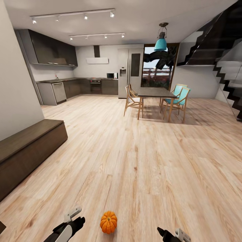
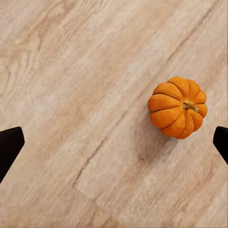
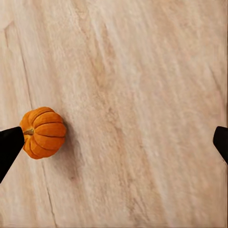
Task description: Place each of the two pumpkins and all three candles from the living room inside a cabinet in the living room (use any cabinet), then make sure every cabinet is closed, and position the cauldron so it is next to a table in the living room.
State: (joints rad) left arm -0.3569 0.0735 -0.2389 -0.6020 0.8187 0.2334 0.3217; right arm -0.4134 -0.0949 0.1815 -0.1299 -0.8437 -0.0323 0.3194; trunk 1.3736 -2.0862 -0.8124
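From the head camera, a small round orange pumpkin with ribbed sides [image 1: 108, 222] sat on the pale wood-plank floor [image 1: 141, 161], low in the frame, between the two arms. The left gripper [image 1: 74, 215] hung just beside it on the robot's left, not touching; the right gripper [image 1: 173, 234] was farther off on the other side, cut by the frame edge. Whether either gripper's jaws stood apart could not be told from here. A long, low dark-brown wooden cabinet [image 1: 28, 148] ran along the left wall, its front flush and shut. Farther back stood a dark-topped dining table [image 1: 155, 92] with wood and teal chairs [image 1: 179, 97], and a dark grey kitchen [image 1: 77, 85] beyond.

In the left wrist camera, the pumpkin [image 2: 177, 107] lay upright on the floor, stem up, near one black fingertip [image 2: 221, 142] and well apart from the other; the left gripper's fingers were spread wide, holding nothing.

In the right wrist camera, the pumpkin [image 3: 43, 132] lay just beside one black fingertip [image 3: 9, 145], seeming to touch or overlap it, with the other fingertip far across; the right gripper was likewise wide apart and empty.
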